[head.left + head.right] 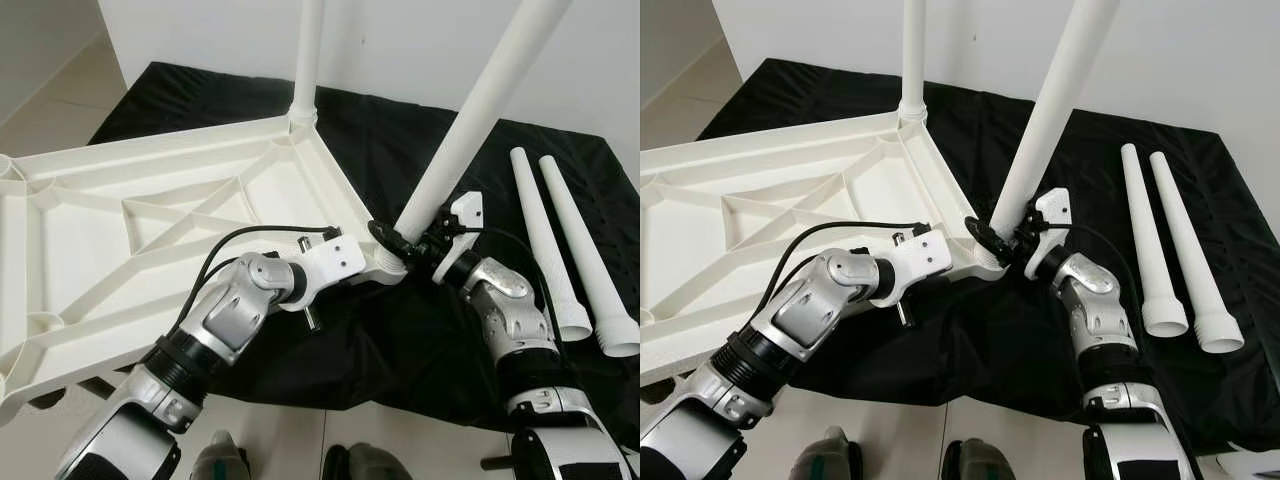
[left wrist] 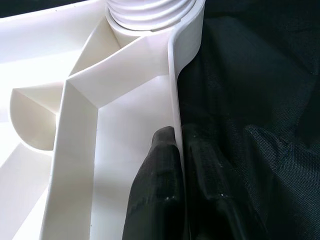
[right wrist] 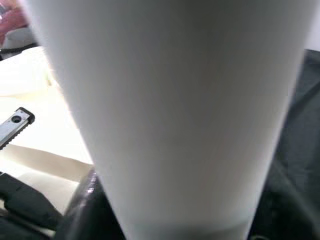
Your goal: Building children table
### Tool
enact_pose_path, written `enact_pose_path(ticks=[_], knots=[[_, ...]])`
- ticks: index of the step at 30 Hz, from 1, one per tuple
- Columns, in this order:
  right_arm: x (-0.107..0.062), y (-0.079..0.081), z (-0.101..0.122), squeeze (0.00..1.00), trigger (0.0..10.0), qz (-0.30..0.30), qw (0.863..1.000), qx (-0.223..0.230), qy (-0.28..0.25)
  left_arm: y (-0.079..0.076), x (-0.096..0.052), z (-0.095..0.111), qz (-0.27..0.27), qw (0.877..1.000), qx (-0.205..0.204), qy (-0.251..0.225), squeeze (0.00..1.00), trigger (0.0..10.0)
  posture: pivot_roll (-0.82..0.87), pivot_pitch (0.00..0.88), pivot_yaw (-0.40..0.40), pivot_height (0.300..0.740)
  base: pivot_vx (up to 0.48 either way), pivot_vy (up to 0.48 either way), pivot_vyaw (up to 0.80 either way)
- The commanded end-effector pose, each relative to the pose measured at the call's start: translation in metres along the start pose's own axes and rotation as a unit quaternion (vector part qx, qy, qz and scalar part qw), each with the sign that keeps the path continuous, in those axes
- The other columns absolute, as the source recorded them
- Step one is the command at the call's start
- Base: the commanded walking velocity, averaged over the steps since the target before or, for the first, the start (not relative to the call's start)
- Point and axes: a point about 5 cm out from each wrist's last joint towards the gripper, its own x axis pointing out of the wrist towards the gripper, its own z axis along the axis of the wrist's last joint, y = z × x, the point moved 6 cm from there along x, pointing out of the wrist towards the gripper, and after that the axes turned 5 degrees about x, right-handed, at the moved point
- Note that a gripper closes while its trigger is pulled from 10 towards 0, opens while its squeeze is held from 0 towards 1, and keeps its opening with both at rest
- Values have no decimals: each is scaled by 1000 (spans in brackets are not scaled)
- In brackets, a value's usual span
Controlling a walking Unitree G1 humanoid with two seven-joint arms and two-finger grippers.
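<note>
Both arms reach forward, left hand (image 2: 175,190) and right hand (image 1: 415,243) each clamped closed

Your head views are bright and evenly lit, sharp across the frame. The upturned white ribbed plastic tabletop (image 1: 150,215) reads crisp, with only soft grey shading inside its ribs. Beside it, the black cloth sheet (image 1: 560,150) swallows detail. You get small highlights on the silver arm shells. Your right wrist view is blurred: the white tapered plastic leg (image 3: 175,115) sits too close and out of focus.
</note>
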Motion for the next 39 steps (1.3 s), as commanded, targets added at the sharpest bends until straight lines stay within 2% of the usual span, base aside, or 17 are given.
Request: enact_pose_path(ticks=[1,4,5,15,21,23,27,31,34,39], knots=[[-4,-3,-4,0,0,-3,1000,8,5,0,1,12,1,1000,24,-17,0,10000,-9,33,-63,740,0,0,0],[-4,-3,-5,0,314,-3,1000,11,6,-1,1,12,1,1000,24,-17,0,10000,-11,34,-64,740,0,0,0],[-5,-3,-7,0,10000,-4,1000,11,8,-1,1,13,0,1000,24,-17,0,10000,-12,34,-65,740,0,0,0],[-6,3,-8,0,10000,-19,1000,15,-3,-3,3,13,0,1000,22,-19,0,10000,-19,30,-67,740,0,0,0],[-4,-1,-3,0,10000,-77,997,1,-29,-3,4,14,0,1000,20,-21,0,10000,-22,32,-68,740,0,0,0],[-3,-7,1,0,10000,-128,991,-1,-44,-6,5,15,-4,1000,19,-22,0,10000,-24,33,-69,740,0,0,0],[-2,-8,3,0,10000,-154,987,2,-52,-7,5,15,-4,1000,19,-23,0,10000,-24,33,-69,740,0,0,0],[1,-6,3,0,10000,-211,975,16,-64,-7,6,16,-3,1000,18,-24,0,10000,-23,30,-75,740,0,0,0],[2,-4,4,0,10000,-222,973,12,-67,-7,6,16,-3,1000,19,-25,0,10000,-23,30,-75,740,0,0,0],[6,-2,2,0,10000,-294,952,37,-73,-8,7,17,-4,1000,19,-25,0,10000,-19,24,-78,740,0,0,0]])
